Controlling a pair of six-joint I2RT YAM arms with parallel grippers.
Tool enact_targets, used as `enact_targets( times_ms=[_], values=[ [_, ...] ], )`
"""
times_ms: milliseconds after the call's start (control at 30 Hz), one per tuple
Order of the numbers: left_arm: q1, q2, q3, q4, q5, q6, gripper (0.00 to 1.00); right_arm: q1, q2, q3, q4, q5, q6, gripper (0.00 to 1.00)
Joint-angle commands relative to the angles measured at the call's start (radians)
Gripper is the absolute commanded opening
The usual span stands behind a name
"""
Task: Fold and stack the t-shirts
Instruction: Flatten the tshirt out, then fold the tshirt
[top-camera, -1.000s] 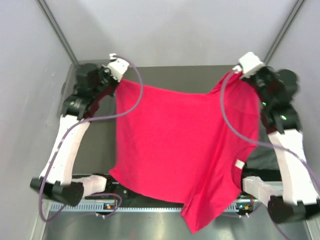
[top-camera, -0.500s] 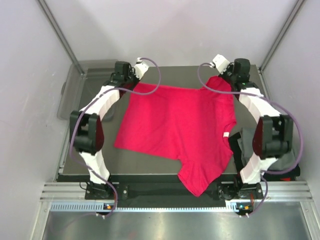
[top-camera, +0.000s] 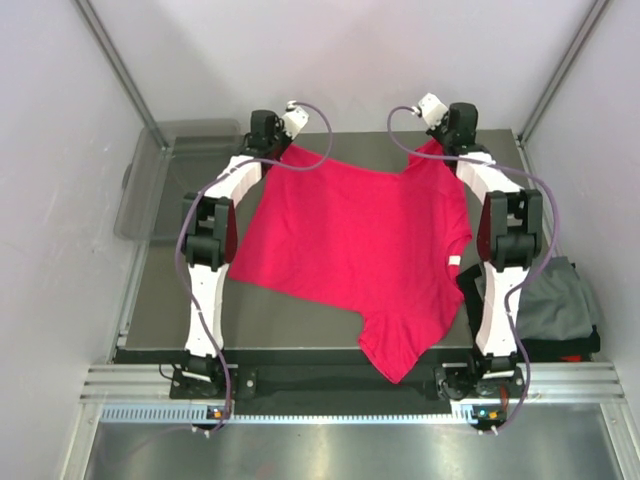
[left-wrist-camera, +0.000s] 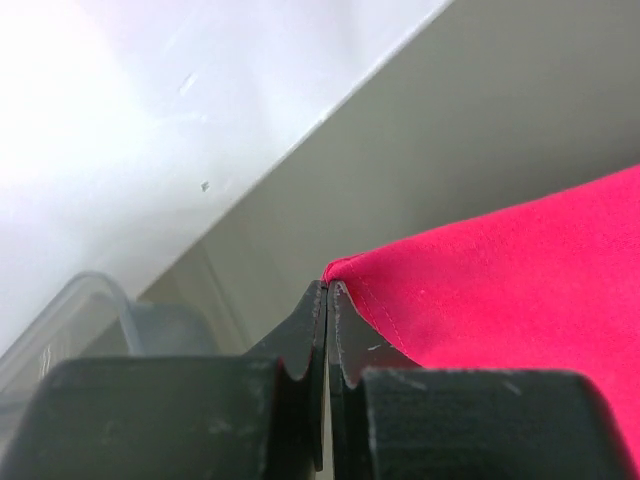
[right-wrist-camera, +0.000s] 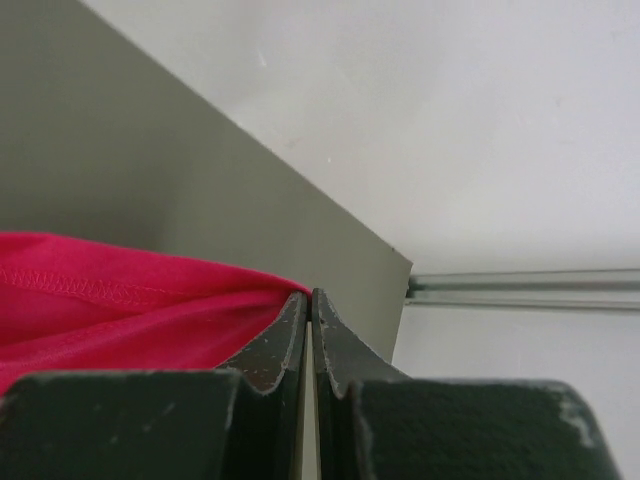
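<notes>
While the red t-shirt (top-camera: 350, 240) lies spread nearly flat across the middle of the table (top-camera: 290, 325), the step in hand looks like laying it out before the first fold. At the bottom of the overhead view, one sleeve (top-camera: 400, 350) laps over the near edge of the table, and a small white tag (top-camera: 455, 262) shows on the shirt's right side. At the lower right, a pile of grey shirts (top-camera: 555, 300) sits just beside the red cloth, close to the right arm's base.

Farther up, both arms reach to the far edge. The left gripper (top-camera: 273, 150) is pinched tight on the far left corner of the shirt, and the wrist view shows the red hem caught between its closed tips (left-wrist-camera: 327, 290). The right gripper (top-camera: 440, 148) is likewise clamped on the far right corner, with red cloth running into its closed tips (right-wrist-camera: 308, 298).

The next move likely calls for letting the corners down flat and releasing them, then taking the overhanging sleeve inward. The sleeve off the near edge and the slack along the far hem seem the main obstacles to a clean fold. A clear bin (top-camera: 150, 190) stands at the upper left, apart from the shirt.
</notes>
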Motion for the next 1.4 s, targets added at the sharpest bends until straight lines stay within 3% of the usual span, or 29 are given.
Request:
enact_targets(
  times_ms=[0,167,367,633,933,1367],
  values=[
    [0.013,0.085,0.139,0.112,-0.023,-0.023,0.00,-0.011,0.055,0.143,0.036,0.042,0.033,0.00],
    [0.013,0.170,0.237,0.161,-0.065,-0.043,0.00,-0.011,0.145,0.263,0.037,0.068,0.031,0.00],
    [0.007,0.162,0.236,0.178,-0.079,-0.066,0.00,-0.010,0.163,0.298,0.004,0.071,0.060,0.00],
    [0.005,-0.028,0.094,0.103,0.022,-0.091,0.00,-0.001,-0.105,-0.026,0.028,0.059,0.079,0.00],
    [0.007,-0.207,-0.133,0.093,0.081,-0.079,0.00,0.013,-0.328,-0.269,0.003,0.045,0.082,0.00],
    [0.028,-0.231,-0.221,0.112,0.098,-0.080,0.00,0.033,-0.548,-0.501,-0.024,0.013,0.129,0.00]
  ],
)
